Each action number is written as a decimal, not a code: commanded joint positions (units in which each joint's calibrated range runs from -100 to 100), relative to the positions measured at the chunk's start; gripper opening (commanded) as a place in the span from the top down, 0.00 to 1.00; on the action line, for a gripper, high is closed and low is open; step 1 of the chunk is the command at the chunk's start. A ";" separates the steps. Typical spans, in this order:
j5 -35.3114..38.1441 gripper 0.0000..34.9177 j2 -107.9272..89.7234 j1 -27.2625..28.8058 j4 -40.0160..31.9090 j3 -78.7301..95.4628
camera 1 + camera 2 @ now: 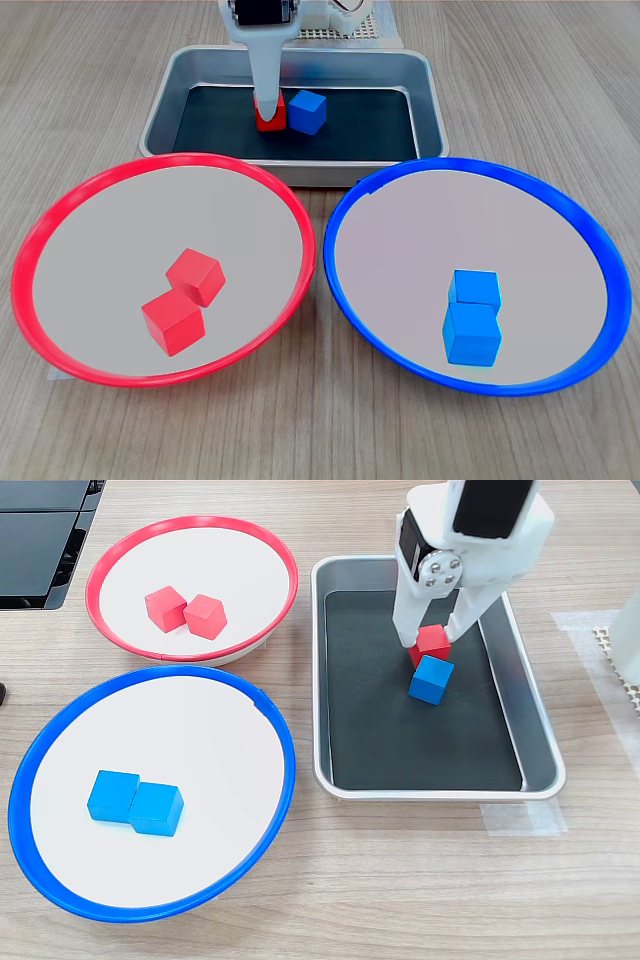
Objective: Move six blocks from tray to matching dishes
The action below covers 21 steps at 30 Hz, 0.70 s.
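Wood-grain table (100, 80); pincer (430, 640) straddling red block (434, 640).

White arm reaches down into the scene, wrist pitched steeply downward. Gripper (432, 638) points at the surface below, two white fingers (408, 630) spread slightly, closing on something between them; in first exterior view one finger (266, 75) hangs vertical.

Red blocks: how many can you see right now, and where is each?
3. Two red blocks lie touching in the red dish. The third is in the tray between the tool's fingers, beside a blue block. None seem hidden.
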 commanded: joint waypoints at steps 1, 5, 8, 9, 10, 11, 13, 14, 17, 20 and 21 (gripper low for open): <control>1.12 1.00 0.29 -0.16 -0.47 -1.43; 1.76 1.00 0.89 -2.13 5.63 -17.00; -1.07 1.00 4.64 -2.98 3.24 -30.38; -2.34 1.00 6.77 -2.98 2.09 -34.30; -3.42 1.00 9.08 -2.79 0.93 -37.57; -4.69 1.00 11.81 -2.42 -0.72 -40.76; -6.45 1.00 16.58 -1.48 -2.78 -45.40; -6.89 1.00 18.71 -1.00 -3.28 -47.31; -6.45 0.99 23.15 0.03 -4.02 -50.77; -4.74 0.55 24.26 0.88 -5.26 -49.77; -4.30 0.43 24.00 1.16 -5.43 -49.13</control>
